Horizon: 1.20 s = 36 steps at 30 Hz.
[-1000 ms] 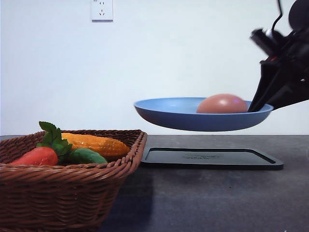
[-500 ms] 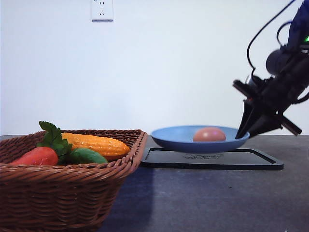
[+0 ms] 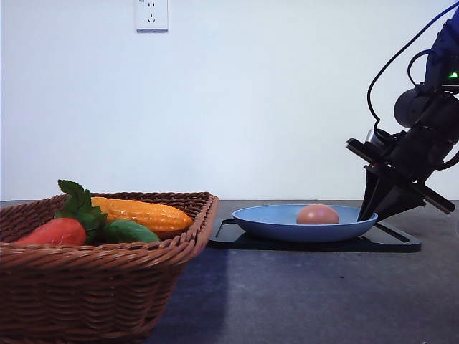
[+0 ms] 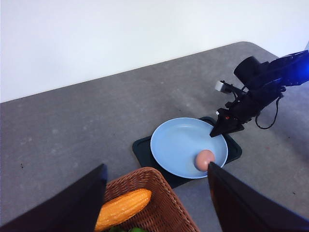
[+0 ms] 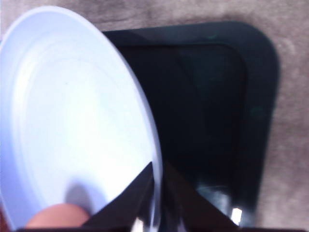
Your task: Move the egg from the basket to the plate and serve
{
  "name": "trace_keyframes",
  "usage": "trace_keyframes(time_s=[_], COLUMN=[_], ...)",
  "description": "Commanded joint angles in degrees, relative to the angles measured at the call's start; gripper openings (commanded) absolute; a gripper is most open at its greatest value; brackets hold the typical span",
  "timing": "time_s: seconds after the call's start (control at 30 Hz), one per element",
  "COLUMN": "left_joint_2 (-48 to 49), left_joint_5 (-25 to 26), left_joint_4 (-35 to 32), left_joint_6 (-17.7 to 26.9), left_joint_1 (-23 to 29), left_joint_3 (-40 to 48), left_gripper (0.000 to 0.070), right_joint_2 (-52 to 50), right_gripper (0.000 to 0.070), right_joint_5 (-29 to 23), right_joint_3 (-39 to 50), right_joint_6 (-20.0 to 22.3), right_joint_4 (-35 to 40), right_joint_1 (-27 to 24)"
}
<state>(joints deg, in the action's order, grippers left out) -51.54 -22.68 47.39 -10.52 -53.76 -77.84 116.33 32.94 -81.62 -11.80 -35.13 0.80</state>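
In the front view, a small, smooth, pinkish-tan egg (image 3: pixel 318 214) is seen lying in the right half of a shallow, matte blue plate (image 3: pixel 272 222). The plate is set on a flat black rectangular tray (image 3: pixel 398 242) on the dark table (image 3: pixel 301 294). The right gripper (image 3: pixel 368 213) is clamped on the plate's right rim, just right of the egg. At the near left, a brown woven wicker basket (image 3: pixel 93 287) with a braided rim is seen, holding a corn cob (image 3: pixel 143 213), a red vegetable (image 3: pixel 56 232) with green leaves and a green vegetable (image 3: pixel 129 231).

In the left wrist view, the egg (image 4: pixel 204 159) is seen near the plate's (image 4: pixel 178 145) rim, close to the right gripper (image 4: pixel 219 130). The left gripper (image 4: pixel 154 203) is held spread wide above the basket (image 4: pixel 145 183), with nothing between its dark fingers (image 4: pixel 77 203).

In the right wrist view, the plate's (image 5: pixel 72 121) thin rim is pinched between the right gripper's (image 5: pixel 157 193) fingers, and the egg (image 5: pixel 58 216) lies just beside them, inside the plate, over the glossy tray (image 5: pixel 217 111).
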Motion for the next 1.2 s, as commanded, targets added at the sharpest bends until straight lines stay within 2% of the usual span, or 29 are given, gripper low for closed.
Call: trace_keyframes(time_s=[0.0, 0.07, 0.27, 0.37, 0.47, 0.53, 0.67, 0.77, 0.83, 0.87, 0.97, 1.17], left_joint_2=[-0.64, -0.91, -1.22, -1.33, -1.66, -2.11, -3.65, -5.35, -6.7, -7.29, -9.52, -13.17], left_joint_5=[-0.38, -0.37, -0.42, -0.5, -0.52, -0.55, -1.74, -2.21, -2.21, -2.23, -2.24, -3.98], left_joint_4=[-0.58, -0.61, -0.63, -0.65, -0.69, -0.72, -0.74, -0.62, -0.44, -0.36, 0.59, 5.2], left_joint_6=[-0.45, -0.46, -0.42, -0.32, 0.32, 1.0, 2.76, 5.73, 6.91, 7.05, 8.29, 9.69], left_joint_1=[-0.46, -0.46, -0.46, -0.46, -0.46, -0.45, -0.16, 0.56, 1.04, 1.3, 2.17, 7.61], left_joint_3=[-1.38, -1.38, -1.38, -1.38, -1.38, -1.38, -1.38, -1.38, -1.38, -1.38, -1.38, -1.09], left_gripper=[0.0425, 0.0425, 0.0424, 0.042, 0.0387, 0.0357, 0.0262, 0.0134, 0.0021, 0.0, 0.0, 0.0], right_joint_2=[1.22, 1.22, 0.58, -0.46, -2.11, -3.97, -9.13, -13.38, -16.64, -17.97, -22.11, -29.88], right_gripper=[0.0188, 0.0244, 0.0247, 0.0247, 0.0245, 0.0219, 0.009, 0.0034, 0.0003, 0.0, 0.0, 0.0], right_joint_5=[-0.24, -0.2, 0.87, 3.37, 4.25, 4.37, 4.33, 4.14, 4.08, 4.03, 0.51, -13.79], right_joint_3=[-1.31, -1.31, -2.09, -3.82, -6.17, -7.32, -7.74, -7.74, -7.74, -7.74, -7.71, -7.26], right_joint_6=[0.44, 0.49, 0.47, 0.47, 0.57, 1.63, 4.55, 5.4, 6.53, 7.25, 8.26, 9.27], right_joint_4=[0.38, 0.43, -0.43, -3.24, -7.23, -9.77, -13.16, -15.11, -16.33, -16.86, -18.96, -22.16], right_joint_1=[0.05, -0.11, -0.6, -1.45, -2.11, -2.46, -2.53, -2.1, -0.88, -0.19, 2.42, 9.66])
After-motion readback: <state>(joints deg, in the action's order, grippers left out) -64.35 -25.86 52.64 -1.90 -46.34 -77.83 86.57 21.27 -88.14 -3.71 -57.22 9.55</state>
